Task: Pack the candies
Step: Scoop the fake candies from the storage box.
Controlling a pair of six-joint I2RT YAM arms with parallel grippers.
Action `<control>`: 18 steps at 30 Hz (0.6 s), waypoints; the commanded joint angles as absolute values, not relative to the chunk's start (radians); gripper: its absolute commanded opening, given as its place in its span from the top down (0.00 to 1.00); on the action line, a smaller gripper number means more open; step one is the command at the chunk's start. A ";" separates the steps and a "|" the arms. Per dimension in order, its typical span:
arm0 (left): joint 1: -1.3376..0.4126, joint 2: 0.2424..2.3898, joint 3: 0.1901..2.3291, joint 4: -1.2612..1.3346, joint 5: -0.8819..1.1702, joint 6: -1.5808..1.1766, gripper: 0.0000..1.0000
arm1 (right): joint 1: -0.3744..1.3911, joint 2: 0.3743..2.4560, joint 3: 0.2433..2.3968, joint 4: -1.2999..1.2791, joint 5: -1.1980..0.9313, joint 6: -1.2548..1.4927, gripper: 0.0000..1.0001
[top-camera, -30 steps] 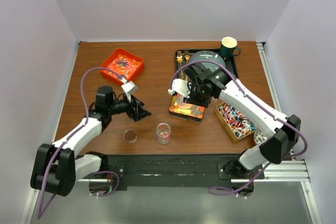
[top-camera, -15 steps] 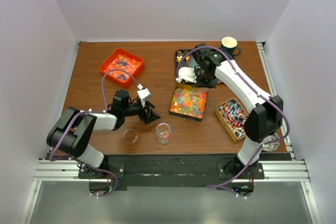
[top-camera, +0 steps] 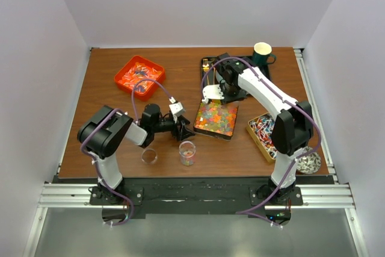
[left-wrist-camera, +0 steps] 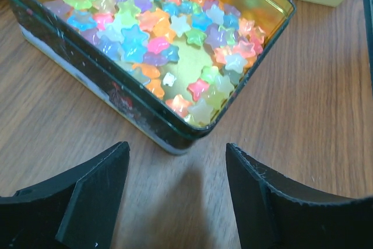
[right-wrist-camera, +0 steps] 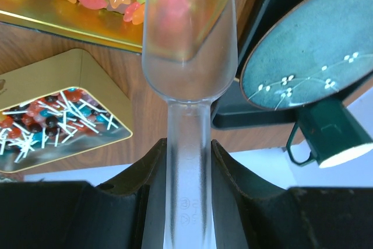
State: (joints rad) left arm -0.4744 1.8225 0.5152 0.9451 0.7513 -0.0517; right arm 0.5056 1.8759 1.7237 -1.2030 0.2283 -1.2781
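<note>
left pincer [left-wrist-camera: 176,164] moved to tin [left-wrist-camera: 195,133] of candies [left-wrist-camera: 156,46], released, right pincer [right-wrist-camera: 187,157] grasping scoop [right-wrist-camera: 187,56]

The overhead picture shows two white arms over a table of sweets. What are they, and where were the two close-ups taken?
They are two robot arms bolted at the near edge of the wooden table, each ending in a two-fingered pincer. The overhead picture comes from a fixed camera above and behind them; each close-up comes from a camera on one wrist. On the table lie a dark tin of star-shaped sweets, a gold tin of small red, blue and white sweets, a red tray, a small clear jar, a flat clear lid, and a dark tray with a plate and mug. The left pincer is open and empty, just short of the dark tin's corner. The right pincer grips a clear scoop.
</note>
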 commanded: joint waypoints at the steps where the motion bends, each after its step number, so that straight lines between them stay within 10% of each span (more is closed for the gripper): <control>1: -0.492 1.864 0.548 1.100 0.756 -0.087 0.29 | 0.505 1.875 1.720 -1.184 0.276 -1.351 1.00; 18: -0.515 1.965 0.548 1.201 0.742 -0.172 0.32 | 0.644 1.905 1.618 -1.117 0.186 -1.379 1.00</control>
State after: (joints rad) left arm -0.5121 1.9469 0.5293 1.1137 0.7506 -0.1562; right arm 0.6033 1.8915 1.6272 -1.1316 0.2222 -1.3609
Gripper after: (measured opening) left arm 0.691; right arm 0.327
